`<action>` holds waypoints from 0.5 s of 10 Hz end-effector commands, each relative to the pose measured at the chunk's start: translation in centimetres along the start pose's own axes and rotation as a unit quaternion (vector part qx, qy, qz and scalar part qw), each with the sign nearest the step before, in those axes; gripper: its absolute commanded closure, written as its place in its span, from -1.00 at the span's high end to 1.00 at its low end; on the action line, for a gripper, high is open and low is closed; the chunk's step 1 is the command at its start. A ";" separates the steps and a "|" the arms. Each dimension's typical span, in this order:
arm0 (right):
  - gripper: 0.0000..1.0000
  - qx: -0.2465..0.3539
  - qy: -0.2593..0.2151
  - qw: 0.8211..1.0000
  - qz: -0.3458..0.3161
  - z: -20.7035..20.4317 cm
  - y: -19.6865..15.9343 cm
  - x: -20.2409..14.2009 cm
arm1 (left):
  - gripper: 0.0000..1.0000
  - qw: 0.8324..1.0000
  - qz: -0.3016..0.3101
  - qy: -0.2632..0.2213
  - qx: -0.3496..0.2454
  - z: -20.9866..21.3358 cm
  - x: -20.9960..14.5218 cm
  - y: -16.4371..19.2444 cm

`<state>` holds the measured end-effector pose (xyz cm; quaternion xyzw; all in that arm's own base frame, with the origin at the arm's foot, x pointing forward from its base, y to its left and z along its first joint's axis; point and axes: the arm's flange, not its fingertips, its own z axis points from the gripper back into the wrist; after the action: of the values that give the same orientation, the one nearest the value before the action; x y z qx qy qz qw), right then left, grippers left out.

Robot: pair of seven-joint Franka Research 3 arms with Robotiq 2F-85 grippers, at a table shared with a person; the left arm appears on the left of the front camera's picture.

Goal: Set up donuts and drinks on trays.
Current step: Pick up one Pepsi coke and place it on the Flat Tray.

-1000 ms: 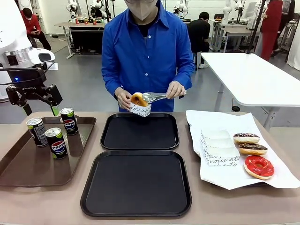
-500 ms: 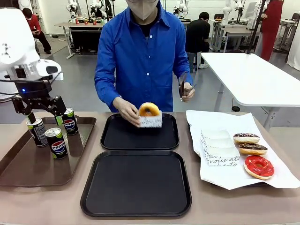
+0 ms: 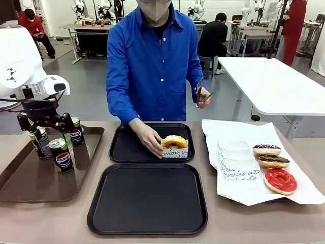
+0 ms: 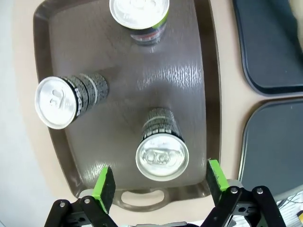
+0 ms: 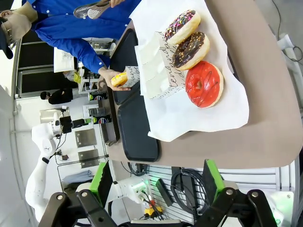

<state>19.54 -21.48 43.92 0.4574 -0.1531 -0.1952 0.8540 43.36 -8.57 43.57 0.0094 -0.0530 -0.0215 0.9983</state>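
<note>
Drinks stand upright on the brown tray under the left claw, wide open and empty, so lowered off-centre, a finger could strike a rim and topple one.

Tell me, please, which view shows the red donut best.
The right wrist view: the red donut is large there, its hole clear. The front view shows it smaller and flatter, on the paper. The left wrist view looks at cans.

White left arm; black jaws, green pads; person: blue shirt, long sleeves.
</note>
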 end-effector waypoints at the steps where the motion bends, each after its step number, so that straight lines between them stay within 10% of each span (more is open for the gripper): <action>1: 1.00 0.002 0.004 1.000 -0.001 0.0 -0.1 -0.1 | 1.00 1.000 0.022 -0.014 0.006 -1.3 0.6 -0.5; 5: 1.00 0.002 0.004 1.000 -0.001 0.0 -0.1 -0.1 | 1.00 0.999 0.029 -0.003 0.025 -2.8 1.9 -0.9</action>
<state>19.55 -21.47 43.92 0.4574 -0.1531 -0.1951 0.8540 44.74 -8.98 41.06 0.0136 -0.0480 -0.0061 0.9987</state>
